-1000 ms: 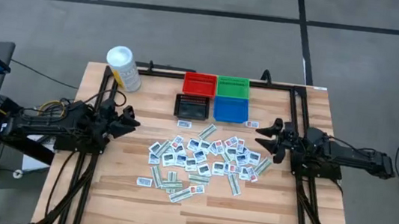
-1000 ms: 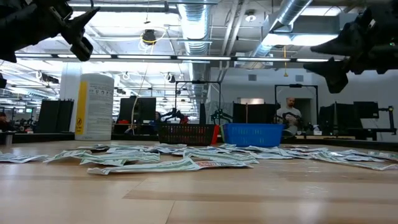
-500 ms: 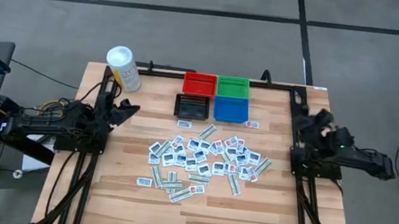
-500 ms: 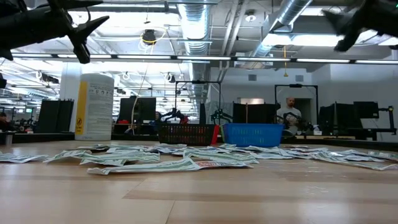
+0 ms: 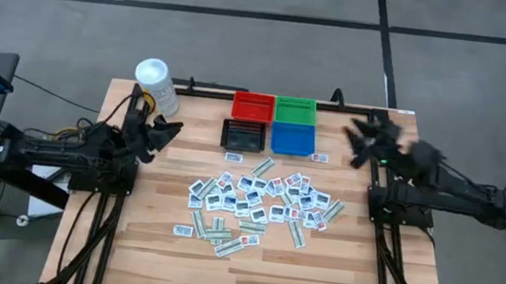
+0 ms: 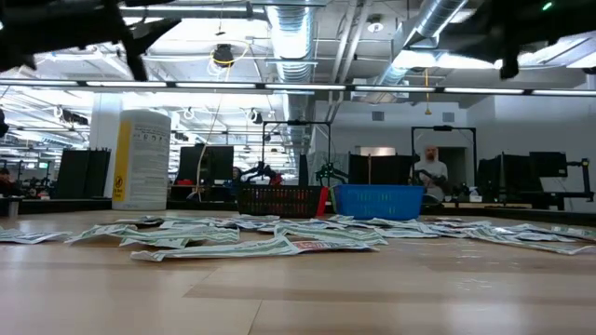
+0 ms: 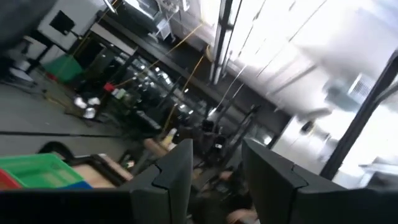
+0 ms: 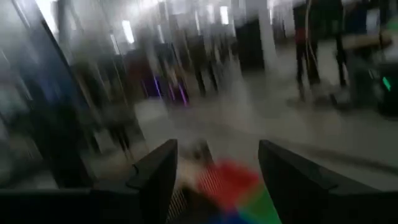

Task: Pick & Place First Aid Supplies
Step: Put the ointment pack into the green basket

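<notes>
The first aid supplies (image 5: 260,203) lie scattered flat on the desk (image 5: 145,254), just in front of the blue bin (image 5: 292,139) (square white packets mixed with narrow pale strips). The left gripper (image 5: 164,132) hangs raised above the desk, well to the left of the blue bin, jaws released and empty. The right gripper (image 5: 360,140) hangs raised to the right of the blue bin; its outline is blurred, but the jaws appear released, with nothing between them.
</notes>
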